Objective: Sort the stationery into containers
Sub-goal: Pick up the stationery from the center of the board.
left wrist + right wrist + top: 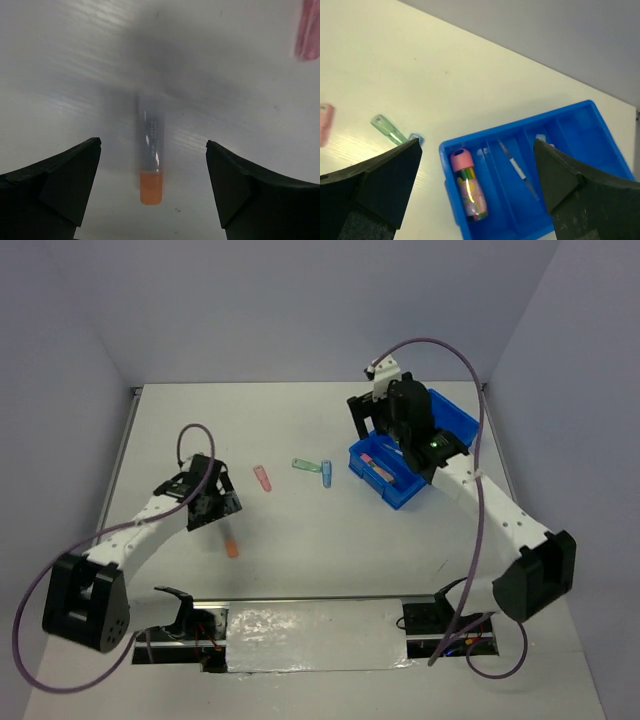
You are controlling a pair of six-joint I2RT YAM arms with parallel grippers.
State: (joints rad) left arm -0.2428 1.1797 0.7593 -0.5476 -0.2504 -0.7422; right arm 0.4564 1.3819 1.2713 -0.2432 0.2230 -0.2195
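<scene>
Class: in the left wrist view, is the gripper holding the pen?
No; the left gripper is open, the pen lying free on the table.

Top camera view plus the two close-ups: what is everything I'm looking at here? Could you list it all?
bright blue divided plastic tray: one, blue, far right of the table.
pink-capped pen: one, multicoloured barrel, end compartment of the tray.
slim white-and-grey pen: one, the next compartment.
pink pen: one, mid-table.
green pen: one, mid-table.
light blue pen: one, beside the green pen.
orange-tipped pen: one, greyish barrel, near the left arm.
white table: one.
purple cables: two, one looping off each arm.
left gripper: black, open, over the orange-tipped pen.
right gripper: black, open, above the tray.
</scene>
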